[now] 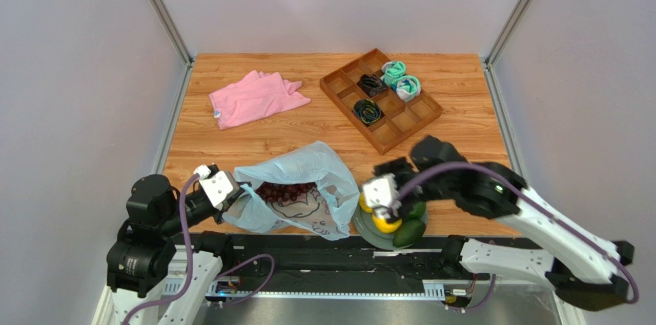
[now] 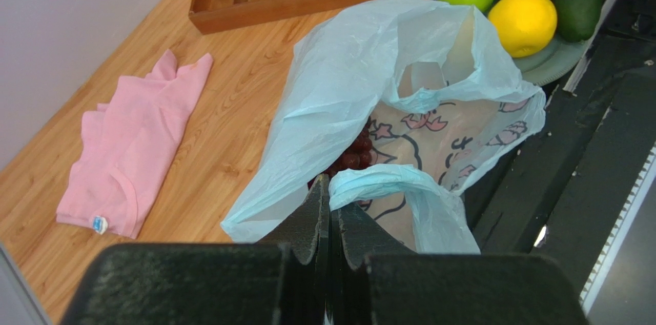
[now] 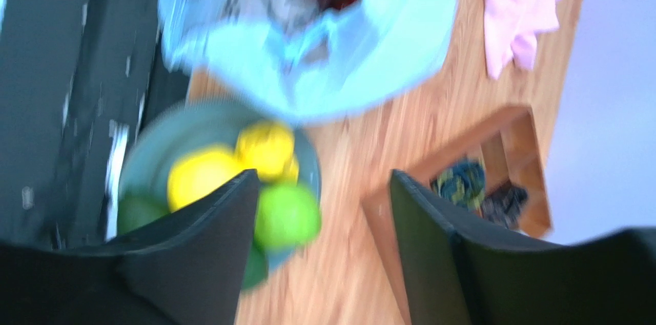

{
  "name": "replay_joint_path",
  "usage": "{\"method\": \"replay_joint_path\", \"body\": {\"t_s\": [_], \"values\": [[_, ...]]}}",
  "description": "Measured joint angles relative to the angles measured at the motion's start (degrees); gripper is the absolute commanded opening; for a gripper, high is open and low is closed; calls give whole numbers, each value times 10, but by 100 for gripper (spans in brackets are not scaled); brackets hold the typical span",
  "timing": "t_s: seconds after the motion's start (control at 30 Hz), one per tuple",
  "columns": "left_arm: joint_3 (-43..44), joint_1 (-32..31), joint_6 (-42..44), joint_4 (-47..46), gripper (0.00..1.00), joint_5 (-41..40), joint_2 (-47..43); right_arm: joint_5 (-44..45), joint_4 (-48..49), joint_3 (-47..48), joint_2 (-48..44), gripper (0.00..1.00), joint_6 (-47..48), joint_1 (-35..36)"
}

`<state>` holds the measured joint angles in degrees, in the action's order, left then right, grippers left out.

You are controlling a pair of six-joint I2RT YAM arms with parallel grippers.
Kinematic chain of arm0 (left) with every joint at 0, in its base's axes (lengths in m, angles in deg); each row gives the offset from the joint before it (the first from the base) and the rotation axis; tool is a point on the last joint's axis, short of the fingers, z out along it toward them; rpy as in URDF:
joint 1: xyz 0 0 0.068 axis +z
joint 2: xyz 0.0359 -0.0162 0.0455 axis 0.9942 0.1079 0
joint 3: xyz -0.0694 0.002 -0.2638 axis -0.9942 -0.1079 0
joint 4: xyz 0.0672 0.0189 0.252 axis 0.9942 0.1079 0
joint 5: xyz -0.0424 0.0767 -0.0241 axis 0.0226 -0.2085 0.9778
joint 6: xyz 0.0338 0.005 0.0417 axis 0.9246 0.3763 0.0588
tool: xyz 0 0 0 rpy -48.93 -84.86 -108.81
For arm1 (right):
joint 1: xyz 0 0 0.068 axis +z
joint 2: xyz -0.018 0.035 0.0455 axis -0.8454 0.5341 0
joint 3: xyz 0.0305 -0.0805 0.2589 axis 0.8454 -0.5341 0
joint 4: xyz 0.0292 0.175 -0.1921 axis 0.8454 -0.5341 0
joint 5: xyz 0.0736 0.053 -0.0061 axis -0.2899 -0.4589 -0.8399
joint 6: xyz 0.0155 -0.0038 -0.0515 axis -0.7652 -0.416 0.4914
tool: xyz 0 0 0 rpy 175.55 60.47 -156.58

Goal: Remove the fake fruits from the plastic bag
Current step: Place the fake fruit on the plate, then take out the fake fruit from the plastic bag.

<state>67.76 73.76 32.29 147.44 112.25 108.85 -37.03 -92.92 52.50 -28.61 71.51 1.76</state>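
1 bag (image 2: 346,87) edge pinched by L hand (image 2: 329,202)

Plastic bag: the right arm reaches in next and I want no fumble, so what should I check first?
1. Left pincer shut on the plastic bag: ok.
2. Right pincer open, empty: ok.
3. Grape bunch visible inside the bag mouth: ok.
4. Other fruit hidden deeper in the bag: cannot tell.
5. Room left on the plate: cannot tell.
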Motion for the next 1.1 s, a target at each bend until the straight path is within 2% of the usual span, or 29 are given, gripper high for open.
{"method": "replay_joint_path", "body": {"t_s": [0.1,0.23,0.43,0.5,0.6,0.7,0.73,0.8,0.83,0.93,1.0,1.1], "values": [[28,0,8,24,0,5,2,-41,83,68,141,54,-75,1],[54,0,45,55,0,3,3,-86,168,89,282,45,-131,5],[59,0,105,111,0,-24,10,-132,225,93,383,31,-143,30],[63,0,118,130,0,-34,12,-129,249,94,406,28,-144,42],[74,0,135,155,0,-52,14,-89,309,93,446,27,-159,58],[82,0,148,171,0,-66,13,-46,358,94,485,33,-176,65],[82,0,151,173,0,-70,13,-33,370,96,500,43,-181,65],[82,0,156,177,0,-77,11,-16,382,103,528,54,-191,65],[82,0,158,179,0,-80,10,-10,385,107,538,63,-196,65],[82,0,161,183,0,-85,7,8,403,124,572,73,-203,65],[81,0,163,186,0,-87,7,24,413,134,593,74,-204,65],[81,0,166,187,0,-89,7,46,430,145,623,63,-202,65]]}}
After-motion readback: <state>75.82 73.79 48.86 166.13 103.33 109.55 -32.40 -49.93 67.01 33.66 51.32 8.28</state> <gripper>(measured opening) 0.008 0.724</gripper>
